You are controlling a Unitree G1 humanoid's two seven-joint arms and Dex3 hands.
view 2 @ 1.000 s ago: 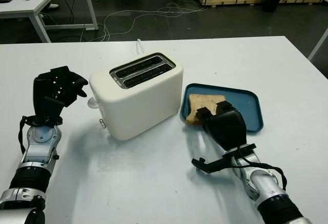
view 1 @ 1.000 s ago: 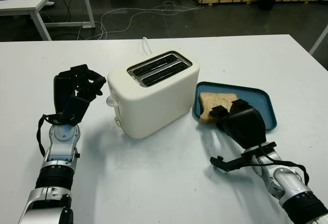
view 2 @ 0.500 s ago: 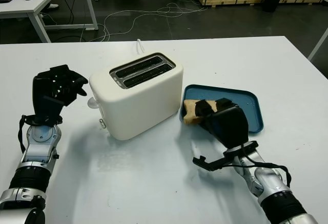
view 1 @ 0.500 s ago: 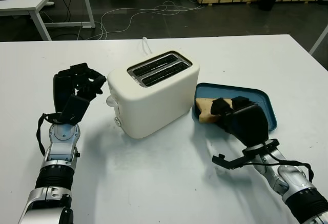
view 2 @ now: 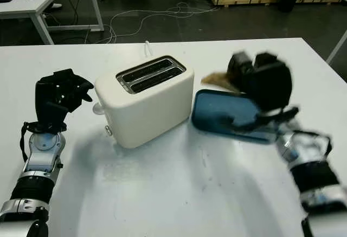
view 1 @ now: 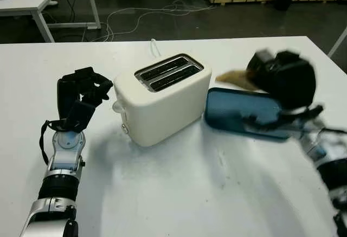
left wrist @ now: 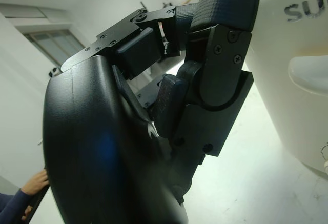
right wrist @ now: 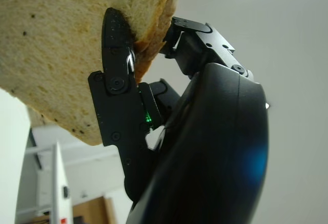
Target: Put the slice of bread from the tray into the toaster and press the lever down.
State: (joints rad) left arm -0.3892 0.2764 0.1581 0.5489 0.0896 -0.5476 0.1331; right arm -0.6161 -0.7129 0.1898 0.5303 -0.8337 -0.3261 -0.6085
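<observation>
lifted off the one tray [view 1: 238,119], one bread slice [view 1: 233,78] projects at 9 o'clock from the gripping right hand [view 1: 282,77]; left hand [view 1: 81,93] curled, holding nothing, beside the one toaster [view 1: 162,98].

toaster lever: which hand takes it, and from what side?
Left hand, as a judgement: it sits raised beside the toaster at the end carrying the white lever knob, while the right hand grips the bread slice. Come from above and press down on the rounded knob's top; it juts sideways.
</observation>
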